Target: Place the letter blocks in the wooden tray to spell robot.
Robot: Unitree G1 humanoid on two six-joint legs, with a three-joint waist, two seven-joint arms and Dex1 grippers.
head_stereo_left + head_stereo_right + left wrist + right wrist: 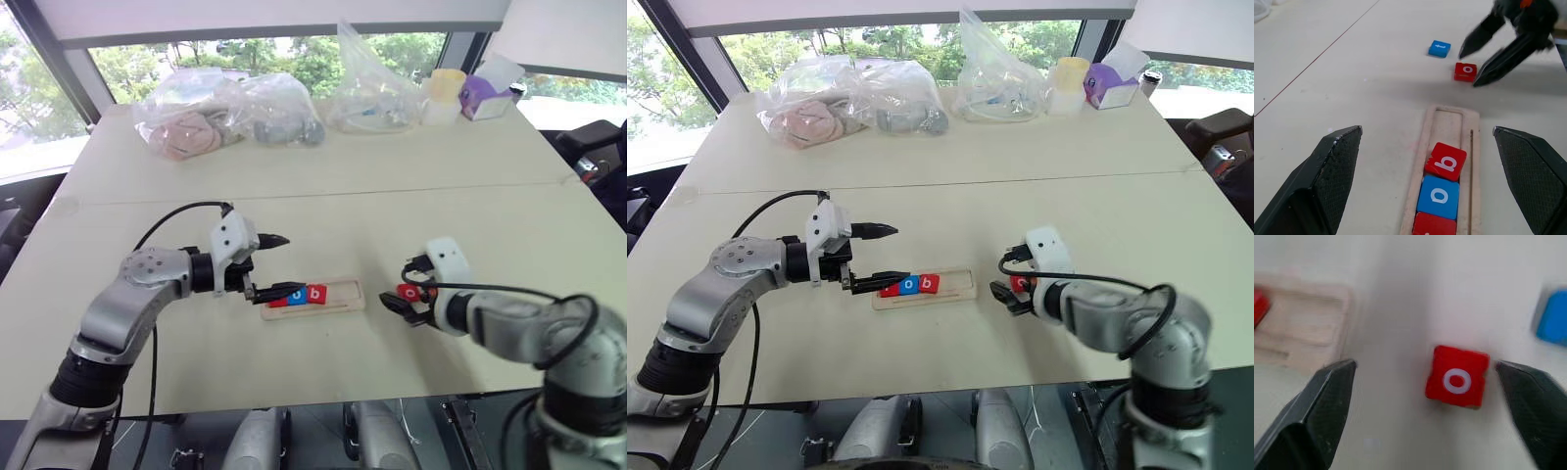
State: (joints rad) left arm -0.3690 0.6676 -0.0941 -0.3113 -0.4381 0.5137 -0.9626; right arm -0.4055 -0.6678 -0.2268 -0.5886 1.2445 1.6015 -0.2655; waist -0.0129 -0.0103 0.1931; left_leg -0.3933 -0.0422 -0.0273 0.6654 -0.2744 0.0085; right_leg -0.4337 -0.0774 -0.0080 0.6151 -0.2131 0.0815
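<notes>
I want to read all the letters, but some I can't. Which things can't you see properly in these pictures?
- Lowest red square tile in the long pale-wood tray: left wrist view, cut off by the picture's edge, letter unreadable.
- Blue square tile on the table: right wrist view, blurred and cut by the edge; no letter readable.
- Contents of the clear plastic bags: left eye view, crumpled plastic hides them.
- Red o tile: left eye view, partly behind the right tool.

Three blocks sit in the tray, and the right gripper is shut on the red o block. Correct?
Not quite. The right gripper is open, and the red o block lies free on the table between its fingers, as the right wrist view shows. Three blocks do sit in the wooden tray.
</notes>
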